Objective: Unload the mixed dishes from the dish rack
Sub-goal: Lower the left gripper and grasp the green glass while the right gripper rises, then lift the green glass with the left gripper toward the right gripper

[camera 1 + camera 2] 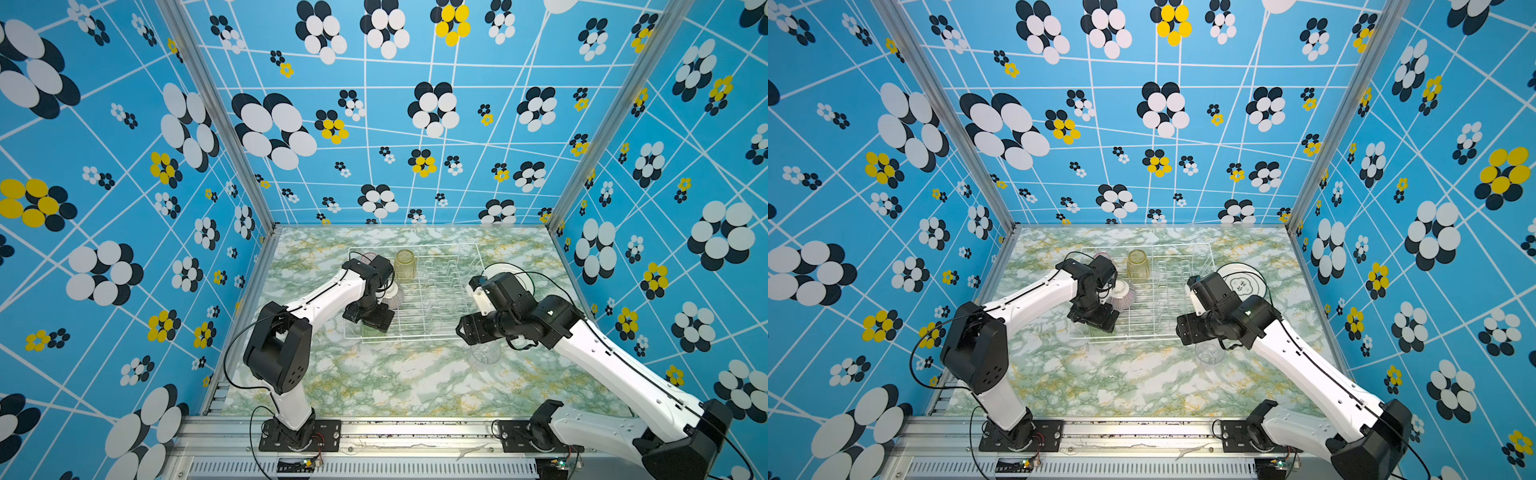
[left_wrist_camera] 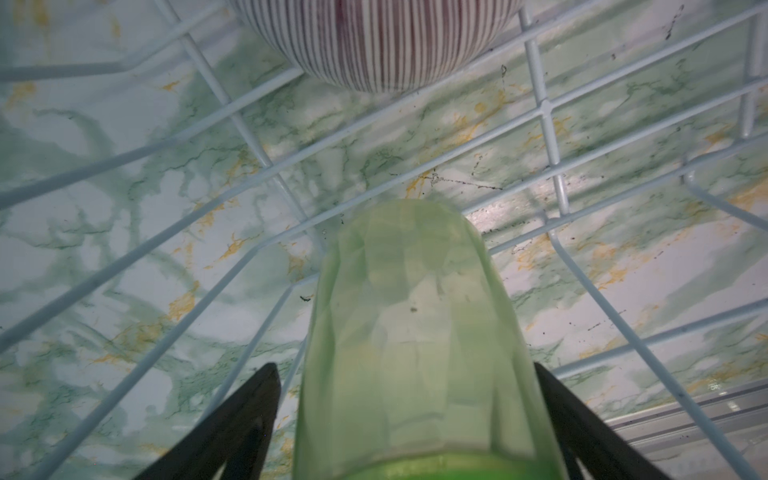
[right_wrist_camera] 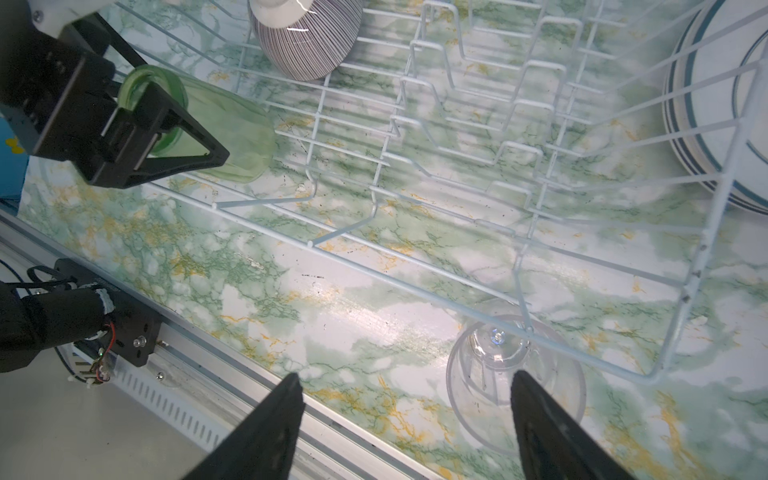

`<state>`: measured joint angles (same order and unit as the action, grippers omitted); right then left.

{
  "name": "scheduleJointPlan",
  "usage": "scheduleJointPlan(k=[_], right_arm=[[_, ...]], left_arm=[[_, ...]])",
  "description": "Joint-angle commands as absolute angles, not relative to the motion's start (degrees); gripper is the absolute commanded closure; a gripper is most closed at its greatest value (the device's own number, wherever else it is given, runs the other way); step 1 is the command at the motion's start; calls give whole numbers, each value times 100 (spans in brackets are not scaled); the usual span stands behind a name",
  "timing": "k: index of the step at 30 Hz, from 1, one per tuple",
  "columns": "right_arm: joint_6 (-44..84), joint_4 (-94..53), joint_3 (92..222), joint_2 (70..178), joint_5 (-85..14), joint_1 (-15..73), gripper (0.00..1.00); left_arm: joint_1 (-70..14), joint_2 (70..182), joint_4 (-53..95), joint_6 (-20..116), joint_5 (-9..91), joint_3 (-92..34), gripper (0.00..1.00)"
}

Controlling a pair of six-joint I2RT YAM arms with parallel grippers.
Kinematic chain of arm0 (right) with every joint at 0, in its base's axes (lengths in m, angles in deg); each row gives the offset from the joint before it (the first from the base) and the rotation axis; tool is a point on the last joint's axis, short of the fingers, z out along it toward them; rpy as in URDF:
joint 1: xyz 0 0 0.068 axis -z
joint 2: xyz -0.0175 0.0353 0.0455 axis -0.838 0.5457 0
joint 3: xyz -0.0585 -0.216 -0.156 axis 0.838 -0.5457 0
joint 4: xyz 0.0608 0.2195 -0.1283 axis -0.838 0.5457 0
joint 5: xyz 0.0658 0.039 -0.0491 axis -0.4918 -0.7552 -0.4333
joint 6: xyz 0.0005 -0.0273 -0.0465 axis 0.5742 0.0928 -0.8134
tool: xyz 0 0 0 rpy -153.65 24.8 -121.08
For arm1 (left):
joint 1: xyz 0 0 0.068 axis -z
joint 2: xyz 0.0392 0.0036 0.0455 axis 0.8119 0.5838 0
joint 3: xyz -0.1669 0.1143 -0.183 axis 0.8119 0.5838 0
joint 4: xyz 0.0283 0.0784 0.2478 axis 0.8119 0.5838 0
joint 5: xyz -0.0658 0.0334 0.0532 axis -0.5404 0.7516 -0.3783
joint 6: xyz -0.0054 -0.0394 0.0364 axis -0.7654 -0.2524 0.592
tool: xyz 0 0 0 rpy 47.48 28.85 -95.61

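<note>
Left wrist view — R: jaws of the left gripper (image 2: 405, 365) are spread wide, one on either side of the green tumbler (image 2: 409, 299). A gap shows along one side, so it is not clamped.
K: Tumbler position?
R: Standing on end in the near left corner of the dish rack (image 1: 432, 286), which sits toward the far edge of the counter (image 1: 374, 386). Just beyond it the pink-striped bowl (image 3: 307, 41) lies tilted.
K: Right side?
R: Jaws of the right gripper (image 3: 406, 376) are well apart with nothing between them, over the counter by the rack's near right corner. The clear tumbler (image 3: 478, 374) rests on the counter just outside the rack's near rim.
K: Remaining dishes?
R: The yellow tumbler (image 1: 404, 264) is upright at the rack's far side. The pink tumbler (image 1: 367, 257) is in its far left corner, mostly hidden by the left arm (image 1: 324, 293). The green-rimmed plates (image 1: 1241, 284) are stacked on the counter beside the rack, toward the right edge.
</note>
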<state>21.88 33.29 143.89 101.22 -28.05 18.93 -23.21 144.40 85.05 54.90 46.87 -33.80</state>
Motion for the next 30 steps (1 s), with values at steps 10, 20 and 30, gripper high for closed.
scheduleJointPlan(k=[10, 20, 30], right_arm=[[2069, 3205, 14200, 10120, -2981, 2032, 19], [2118, 2959, 14074, 10058, -3072, 2063, 19], [2198, 2046, 13969, 9998, -3938, 2125, 20]], left_arm=[[-2282, 14653, 8717, 5586, 4597, -3558, 22], [-2305, 14612, 8784, 5676, 4297, -3638, 33], [-2584, 14125, 8733, 5860, 3298, -3685, 33]])
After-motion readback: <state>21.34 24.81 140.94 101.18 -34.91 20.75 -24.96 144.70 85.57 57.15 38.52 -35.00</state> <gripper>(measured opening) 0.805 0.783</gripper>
